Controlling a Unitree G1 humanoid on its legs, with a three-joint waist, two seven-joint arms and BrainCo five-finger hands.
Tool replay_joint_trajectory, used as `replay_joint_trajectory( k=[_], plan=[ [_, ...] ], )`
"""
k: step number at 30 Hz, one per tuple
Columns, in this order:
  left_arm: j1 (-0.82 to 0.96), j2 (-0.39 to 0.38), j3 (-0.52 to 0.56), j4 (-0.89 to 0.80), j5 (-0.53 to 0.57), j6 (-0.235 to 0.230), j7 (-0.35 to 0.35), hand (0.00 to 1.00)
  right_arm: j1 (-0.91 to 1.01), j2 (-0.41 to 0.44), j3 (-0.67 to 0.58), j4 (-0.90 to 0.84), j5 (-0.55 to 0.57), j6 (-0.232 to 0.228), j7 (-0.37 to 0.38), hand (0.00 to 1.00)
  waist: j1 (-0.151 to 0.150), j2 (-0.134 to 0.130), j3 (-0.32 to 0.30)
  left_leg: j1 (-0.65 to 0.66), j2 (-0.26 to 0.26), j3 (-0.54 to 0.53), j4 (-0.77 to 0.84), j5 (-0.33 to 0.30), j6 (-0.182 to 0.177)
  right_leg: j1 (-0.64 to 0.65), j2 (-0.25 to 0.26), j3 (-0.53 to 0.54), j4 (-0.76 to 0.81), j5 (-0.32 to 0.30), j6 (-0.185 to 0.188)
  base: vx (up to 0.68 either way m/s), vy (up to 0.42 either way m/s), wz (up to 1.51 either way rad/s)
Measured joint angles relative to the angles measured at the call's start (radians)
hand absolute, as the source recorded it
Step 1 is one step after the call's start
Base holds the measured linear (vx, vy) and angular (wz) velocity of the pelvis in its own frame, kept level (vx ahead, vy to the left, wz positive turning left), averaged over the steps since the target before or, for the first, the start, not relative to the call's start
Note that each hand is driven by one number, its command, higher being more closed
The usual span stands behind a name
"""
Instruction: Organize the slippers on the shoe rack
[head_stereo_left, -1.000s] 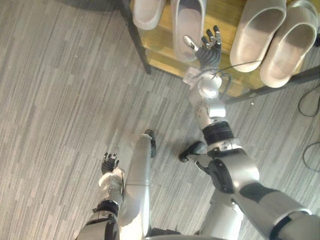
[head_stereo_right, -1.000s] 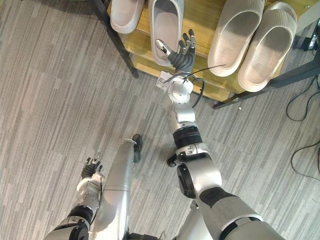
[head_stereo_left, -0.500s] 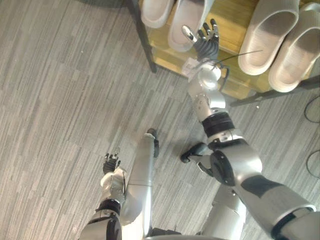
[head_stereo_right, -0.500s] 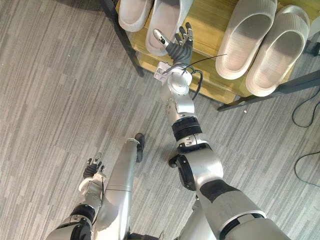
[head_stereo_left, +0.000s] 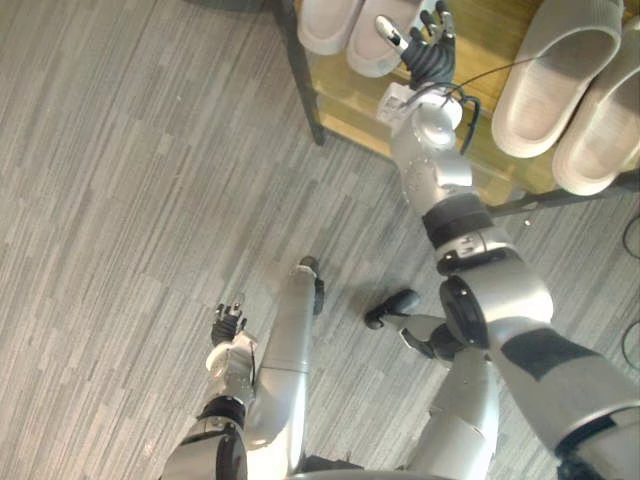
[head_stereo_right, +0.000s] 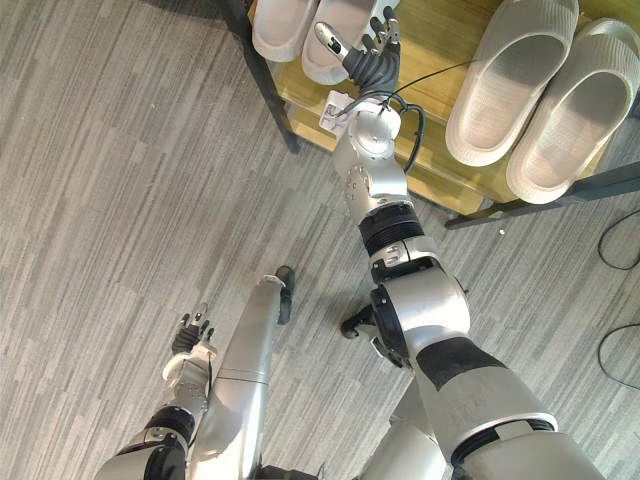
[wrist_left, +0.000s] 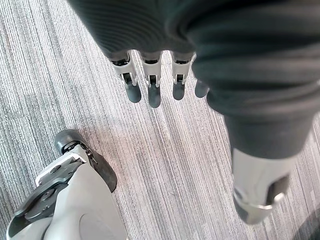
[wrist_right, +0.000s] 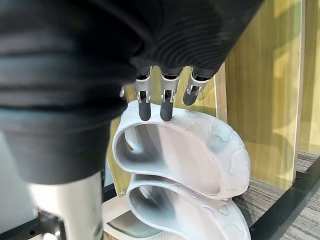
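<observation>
The right robot hand (head_stereo_left: 428, 48) is holding its fingers (wrist_right: 166, 102) straight and wide open, with nothing in it. It is hovering over the wooden shoe rack with black metal legs (head_stereo_left: 352, 98). Two pale grey rubber slippers (wrist_right: 200, 150) are lying side by side on the rack, right at the fingertips, but I cannot tell if they are touching. Two bigger beige rubber slippers (head_stereo_left: 548, 70) are lying on the same shelf, well off to the right of that robot hand. The left robot hand (wrist_left: 153, 85) is hanging low over the grey striped floor (wrist_left: 165, 160), fingers straight, holding nothing.
</observation>
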Motion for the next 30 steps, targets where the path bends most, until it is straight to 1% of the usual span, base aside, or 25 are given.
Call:
replay_joint_trajectory(
  k=[3,7,16,21,22,24,25,26,27,28,30],
  plan=[
    [-0.001,-0.004,0.000,0.001,0.000,-0.001,0.000,0.00,-0.001,-0.015,0.018,0.007,0.001,0.005,0.005,0.00,0.002,0.006,0.001,0.001,0.002,-0.001,0.000,0.004,-0.004,0.000,0.000,-0.001,0.003,-0.002,-0.003,-0.02,0.049,0.02],
    [-0.003,-0.004,0.000,0.001,0.000,-0.001,0.000,0.00,-0.002,-0.019,0.018,0.007,0.001,0.005,0.006,0.00,0.002,0.007,0.001,0.001,0.003,-0.001,0.002,0.004,-0.005,0.000,-0.001,-0.001,0.007,-0.006,-0.010,-0.02,0.058,0.01],
    [-0.026,-0.016,-0.001,0.002,-0.001,-0.001,0.000,0.00,-0.015,-0.024,0.013,0.007,-0.005,0.013,0.009,0.00,-0.001,0.013,0.003,0.014,0.012,0.012,0.020,-0.003,-0.004,0.000,0.002,0.018,0.016,-0.006,-0.011,-0.03,0.079,-0.04],
    [-0.026,-0.011,0.004,0.009,-0.004,-0.004,0.004,0.00,-0.017,0.005,-0.054,-0.011,-0.026,0.017,0.003,0.00,-0.011,0.014,0.004,0.038,0.033,0.033,0.034,-0.019,-0.004,0.001,0.018,0.047,0.017,-0.003,-0.008,-0.03,0.079,-0.15],
    [-0.026,-0.011,0.009,0.009,-0.004,-0.004,0.004,0.00,-0.013,0.018,-0.067,-0.028,-0.045,0.019,-0.003,0.00,-0.015,0.014,0.004,0.043,0.036,0.036,0.036,-0.020,-0.005,0.003,0.020,0.051,0.017,-0.002,-0.008,-0.02,0.078,-0.19],
    [-0.025,-0.012,0.029,0.009,-0.004,-0.001,0.004,0.00,0.036,0.051,-0.098,-0.159,-0.081,0.021,-0.009,0.00,-0.033,0.016,0.006,0.078,0.044,0.053,0.037,-0.025,-0.006,0.022,0.025,0.068,0.016,0.001,-0.013,-0.01,0.075,-0.13],
    [-0.025,-0.012,0.030,0.009,-0.004,-0.001,0.004,0.00,0.039,0.054,-0.098,-0.164,-0.085,0.020,-0.010,0.00,-0.034,0.016,0.006,0.080,0.044,0.054,0.037,-0.025,-0.005,0.023,0.026,0.069,0.016,0.001,-0.013,0.00,0.065,-0.11],
    [-0.021,-0.012,0.033,0.008,-0.004,0.000,0.004,0.00,0.066,0.069,-0.099,-0.212,-0.094,0.020,-0.011,0.00,-0.042,0.016,0.007,0.101,0.049,0.060,0.038,-0.032,-0.005,0.038,0.030,0.076,0.014,0.001,-0.013,0.00,0.062,-0.14],
    [-0.016,-0.011,0.038,0.008,-0.004,0.005,0.003,0.00,0.114,0.086,-0.098,-0.292,-0.124,0.022,-0.013,0.00,-0.055,0.018,0.008,0.134,0.055,0.068,0.037,-0.044,-0.005,0.064,0.033,0.082,0.010,0.001,-0.012,0.00,0.079,-0.17],
    [-0.014,-0.010,0.038,0.006,-0.004,0.006,0.002,0.00,0.137,0.095,-0.097,-0.327,-0.135,0.021,-0.013,0.00,-0.058,0.018,0.008,0.148,0.056,0.071,0.036,-0.047,-0.006,0.075,0.035,0.085,0.007,0.001,-0.012,0.00,0.078,-0.16],
    [-0.003,-0.009,0.038,-0.002,-0.010,0.008,-0.002,0.00,0.213,0.112,-0.086,-0.447,-0.179,0.020,-0.009,0.00,-0.077,0.018,0.008,0.194,0.065,0.087,0.024,-0.061,0.002,0.107,0.049,0.098,-0.010,0.005,-0.003,-0.01,0.068,-0.21]
  ],
)
